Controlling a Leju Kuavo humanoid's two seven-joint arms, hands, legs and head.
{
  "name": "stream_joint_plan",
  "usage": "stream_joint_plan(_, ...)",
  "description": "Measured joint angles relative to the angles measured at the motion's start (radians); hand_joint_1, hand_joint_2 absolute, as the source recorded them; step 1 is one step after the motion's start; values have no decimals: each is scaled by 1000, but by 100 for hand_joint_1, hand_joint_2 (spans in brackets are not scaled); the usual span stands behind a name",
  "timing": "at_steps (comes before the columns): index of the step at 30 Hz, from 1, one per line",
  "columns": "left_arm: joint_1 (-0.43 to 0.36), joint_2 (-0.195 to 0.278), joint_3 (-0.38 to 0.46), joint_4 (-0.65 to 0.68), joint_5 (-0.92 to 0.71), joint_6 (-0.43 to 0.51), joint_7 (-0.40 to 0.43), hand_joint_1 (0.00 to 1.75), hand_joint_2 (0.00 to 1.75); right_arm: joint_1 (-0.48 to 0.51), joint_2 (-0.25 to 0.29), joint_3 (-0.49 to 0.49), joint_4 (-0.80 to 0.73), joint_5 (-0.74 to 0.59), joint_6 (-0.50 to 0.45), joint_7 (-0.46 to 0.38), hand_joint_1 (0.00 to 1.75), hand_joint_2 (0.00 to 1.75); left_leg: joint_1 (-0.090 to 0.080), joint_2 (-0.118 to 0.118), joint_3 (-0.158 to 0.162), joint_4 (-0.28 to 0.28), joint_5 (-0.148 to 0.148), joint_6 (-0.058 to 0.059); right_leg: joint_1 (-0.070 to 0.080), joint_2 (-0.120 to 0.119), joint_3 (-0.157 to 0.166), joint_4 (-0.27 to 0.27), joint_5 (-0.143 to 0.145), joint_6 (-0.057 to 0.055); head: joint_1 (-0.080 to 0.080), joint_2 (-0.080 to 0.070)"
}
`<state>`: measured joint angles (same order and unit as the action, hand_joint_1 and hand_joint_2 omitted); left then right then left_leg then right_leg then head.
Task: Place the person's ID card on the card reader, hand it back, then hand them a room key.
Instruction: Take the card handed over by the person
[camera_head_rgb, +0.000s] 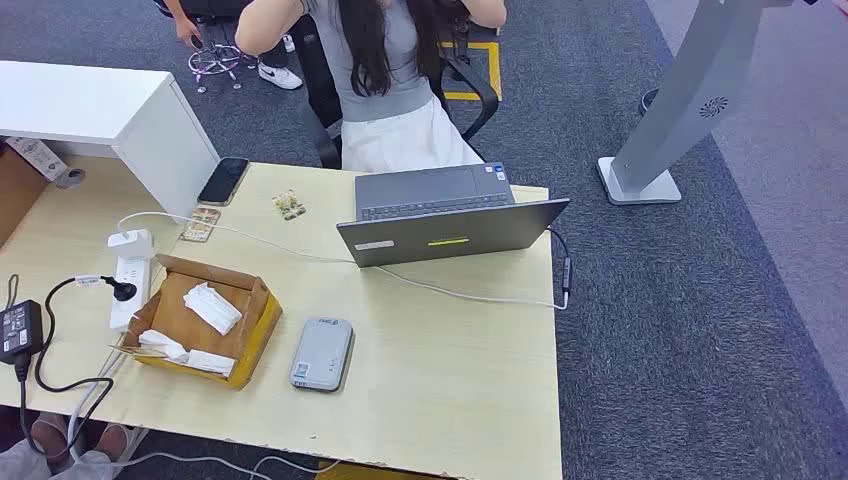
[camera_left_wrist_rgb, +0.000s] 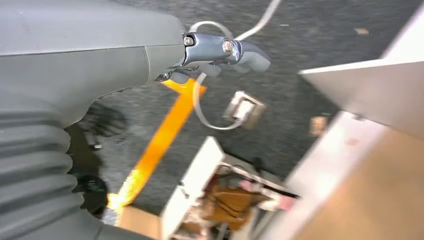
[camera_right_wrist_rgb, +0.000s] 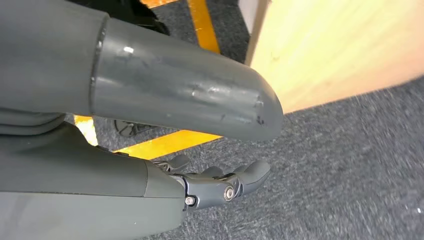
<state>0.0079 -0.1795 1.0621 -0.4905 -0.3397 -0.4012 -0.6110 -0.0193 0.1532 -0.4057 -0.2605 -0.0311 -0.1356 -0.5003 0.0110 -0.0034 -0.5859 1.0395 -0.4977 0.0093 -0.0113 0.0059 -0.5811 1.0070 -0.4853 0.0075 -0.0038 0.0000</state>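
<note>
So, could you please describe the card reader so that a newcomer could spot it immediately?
On the pale wooden desk, look in front of the open grey laptop, towards the near edge. The card reader lies flat right of the cardboard box: a small silver-grey slab with rounded corners.

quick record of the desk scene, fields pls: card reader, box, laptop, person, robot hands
card reader: grey card reader flat on the wooden desk, near edge, nothing on it
box: open cardboard box beside the reader, white paper inside
laptop: grey laptop open at the far edge, facing the person
person: person seated behind the desk
left robot hand: left robot hand below desk level over carpet, holding nothing
right robot hand: right robot hand low beside the desk edge, holding nothing
id card: cannot tell
</note>
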Motion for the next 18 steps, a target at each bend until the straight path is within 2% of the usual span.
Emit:
stream_joint_plan(7,13,-43,29,-106,-10,-78,-37,0,175,-8,13,-47,7,-10,-23,-37,0,0,0,0,0,0,0,0,0,0,0,0,0,0,0,0)
stream_joint_plan(10,54,-86,9,-231,55,-113,-39,0,175,-10,17,-69,9,-12,-31,-44,0,0,0,0,0,0,0,0,0,1,0,0,0,0,0,0)
stream_joint_plan(12,114,-113,-52,-352,161,-90,-39,0,175,-10,21,-87,9,-10,-38,-47,0,0,0,1,1,0,0,0,0,1,0,0,0,0,0,0)
stream_joint_plan(14,195,-133,-151,-488,275,-33,-39,0,175,-10,24,-106,9,-1,-42,-47,0,0,0,1,1,0,0,0,1,1,0,0,-1,-1,0,0)
stream_joint_plan(18,338,-155,-361,-759,341,101,-39,0,175,-14,33,-143,9,17,-42,-49,0,0,0,-1,0,0,-1,-1,1,-2,0,0,-2,-1,0,0)
